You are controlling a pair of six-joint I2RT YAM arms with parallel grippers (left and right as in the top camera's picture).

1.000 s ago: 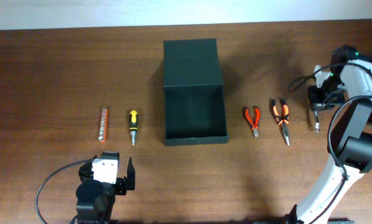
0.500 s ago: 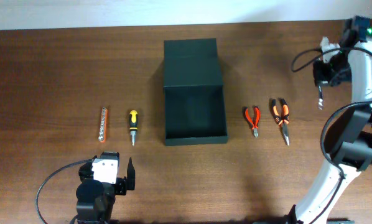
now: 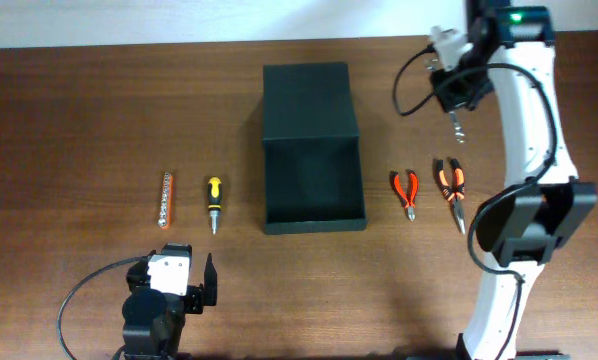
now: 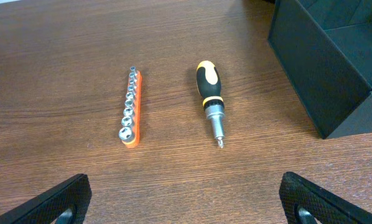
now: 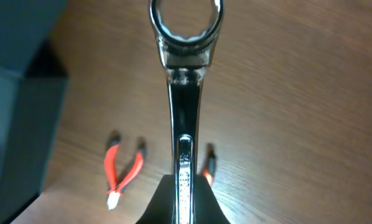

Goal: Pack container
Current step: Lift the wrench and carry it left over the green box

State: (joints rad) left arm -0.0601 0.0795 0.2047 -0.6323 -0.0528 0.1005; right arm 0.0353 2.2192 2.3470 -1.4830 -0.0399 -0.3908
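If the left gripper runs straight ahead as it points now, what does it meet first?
Probably the metal tip of the black-and-yellow screwdriver, lying just right of centre ahead of the left gripper; the orange rail of sockets lies further left. Gripper height is unclear.

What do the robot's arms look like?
The right arm is white tubes with black joints, a little green light and a looping black cable. The left arm is black with a white block, black fingers and its own cable.

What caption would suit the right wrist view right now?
Right gripper holds a chrome ring wrench over the table, red pliers lying beyond it, the container at the left edge.
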